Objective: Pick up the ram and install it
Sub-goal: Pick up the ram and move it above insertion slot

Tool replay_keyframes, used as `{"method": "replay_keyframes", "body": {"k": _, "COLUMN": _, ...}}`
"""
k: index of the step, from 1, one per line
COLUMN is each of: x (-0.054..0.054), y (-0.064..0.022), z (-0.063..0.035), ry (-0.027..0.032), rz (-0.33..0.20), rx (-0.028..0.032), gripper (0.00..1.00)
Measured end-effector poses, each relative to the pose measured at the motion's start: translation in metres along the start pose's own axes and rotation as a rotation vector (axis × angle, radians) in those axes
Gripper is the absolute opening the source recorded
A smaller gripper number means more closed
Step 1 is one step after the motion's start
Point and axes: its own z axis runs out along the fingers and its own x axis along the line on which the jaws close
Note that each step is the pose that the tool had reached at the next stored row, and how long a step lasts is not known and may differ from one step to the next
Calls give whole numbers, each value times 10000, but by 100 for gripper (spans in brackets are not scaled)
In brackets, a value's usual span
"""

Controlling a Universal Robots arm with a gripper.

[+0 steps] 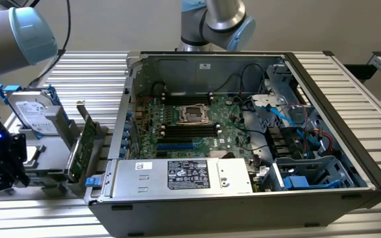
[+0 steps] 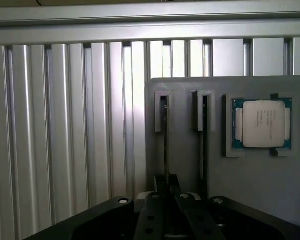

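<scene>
The ram point(image 2: 166, 135) shows edge-on as a thin dark stick standing in one slot of a grey holder plate point(image 2: 185, 165). My gripper point(image 2: 167, 180) sits at the stick's near end, its two black fingers close together on either side of it, just opening to let go of the ram. A second thin stick point(image 2: 204, 135) stands in the neighbouring slot. In the exterior view my gripper point(image 1: 2, 171) is the black block over the holder at the far left, beside the open computer case point(image 1: 323, 74). The motherboard point(image 1: 227, 126) lies inside the case with its black memory slots point(image 1: 187, 130) bare.
A square silver processor point(image 2: 262, 124) rests in a pocket of the holder plate. A tall green expansion card point(image 1: 78, 148) and a hard drive point(image 1: 35, 116) stand on the fixture between my gripper and the case. Cables and a drive cage point(image 1: 309, 173) crowd the case's right side.
</scene>
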Motion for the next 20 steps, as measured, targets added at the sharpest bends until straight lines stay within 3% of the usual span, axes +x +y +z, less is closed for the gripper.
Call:
{"method": "replay_keyframes", "body": {"k": 16, "x": 15, "y": 15, "z": -725, "ry": -1, "rz": -1, "rx": 0, "gripper": 14}}
{"method": "replay_keyframes", "body": {"k": 20, "x": -47, "y": 7, "z": -869, "ry": -2, "rz": 0, "rx": 3, "gripper": 14}}
